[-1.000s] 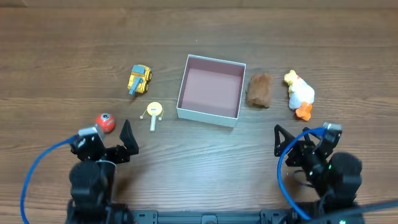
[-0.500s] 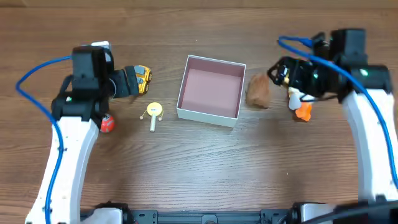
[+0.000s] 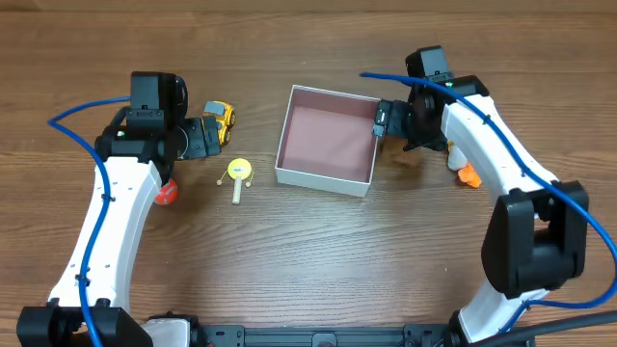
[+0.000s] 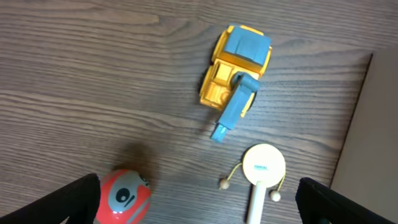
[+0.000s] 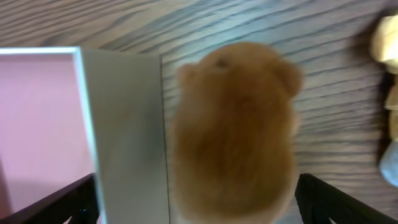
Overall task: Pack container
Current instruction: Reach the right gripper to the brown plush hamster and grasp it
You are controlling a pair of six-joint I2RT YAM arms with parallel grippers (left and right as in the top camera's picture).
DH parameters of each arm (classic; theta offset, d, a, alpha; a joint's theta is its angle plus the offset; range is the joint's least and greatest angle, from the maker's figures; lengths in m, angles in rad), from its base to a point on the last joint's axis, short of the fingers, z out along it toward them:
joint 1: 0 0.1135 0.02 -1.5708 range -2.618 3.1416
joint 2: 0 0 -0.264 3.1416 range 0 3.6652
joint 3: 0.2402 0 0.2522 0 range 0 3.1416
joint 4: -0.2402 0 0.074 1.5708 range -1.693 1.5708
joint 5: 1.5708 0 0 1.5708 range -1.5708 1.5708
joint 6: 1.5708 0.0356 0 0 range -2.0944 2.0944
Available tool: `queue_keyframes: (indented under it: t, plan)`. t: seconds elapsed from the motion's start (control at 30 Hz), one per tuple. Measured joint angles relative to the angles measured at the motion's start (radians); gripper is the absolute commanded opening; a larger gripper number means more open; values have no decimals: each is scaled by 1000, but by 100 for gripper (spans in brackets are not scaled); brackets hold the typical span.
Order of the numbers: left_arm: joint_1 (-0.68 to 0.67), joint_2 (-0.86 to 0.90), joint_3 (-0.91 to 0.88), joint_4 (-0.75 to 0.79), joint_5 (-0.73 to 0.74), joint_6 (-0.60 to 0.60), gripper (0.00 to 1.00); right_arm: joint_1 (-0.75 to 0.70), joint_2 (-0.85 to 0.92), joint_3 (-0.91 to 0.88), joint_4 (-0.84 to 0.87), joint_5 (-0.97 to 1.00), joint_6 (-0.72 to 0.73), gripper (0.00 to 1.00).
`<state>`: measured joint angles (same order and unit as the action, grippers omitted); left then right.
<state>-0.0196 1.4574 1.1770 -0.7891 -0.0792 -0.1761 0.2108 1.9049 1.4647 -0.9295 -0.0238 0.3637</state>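
Note:
The container (image 3: 323,177), a shallow white box with a pink inside, sits at the table's middle back. Nothing lies in it. My left gripper (image 3: 198,138) is open and hovers just left of a yellow toy truck (image 3: 222,116). In the left wrist view the truck (image 4: 236,71) lies ahead of the open jaws (image 4: 199,202). My right gripper (image 3: 400,123) is open over a brown plush hamster (image 5: 233,124). Its jaws (image 5: 199,202) span the hamster and the container's right wall (image 5: 124,124). The hamster is mostly hidden under the gripper in the overhead view.
A yellow rattle drum (image 3: 236,174) (image 4: 262,168) lies left of the container. A red ball (image 3: 167,193) (image 4: 123,196) sits by the left arm. A white and yellow duck plush (image 3: 465,164) (image 5: 388,93) lies right of the hamster.
Both arms have come up from the table's front and reached out to the toys. The right gripper moved left from the duck to over the hamster. The left gripper settled by the truck.

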Motion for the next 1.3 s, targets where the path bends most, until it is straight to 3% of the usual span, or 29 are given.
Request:
queue_keyframes:
  t: [0.17,0.4,0.7,0.97,1.1,1.2,1.27,1.3]
  plan:
    - [0,0,0,-2,43,0,100,-13,100,1,17,39,26,100]
    - [0,0,0,-4,53,0,100,-13,90,1,12,26,6,100]
    - [0,0,0,-6,54,0,100,-21,-281,14,10,18,-21,100]
    - [0,0,0,-31,54,0,100,-34,-22,-3,37,87,-8,100]
    - [0,0,0,-31,54,0,100,-34,25,-6,47,75,-2,100]
    - [0,0,0,-31,54,0,100,-34,54,-6,54,35,-1,94]
    - [0,0,0,-31,54,0,100,-34,86,-6,57,8,2,81]
    - [0,0,0,-31,54,0,100,-34,102,-6,58,2,5,70]
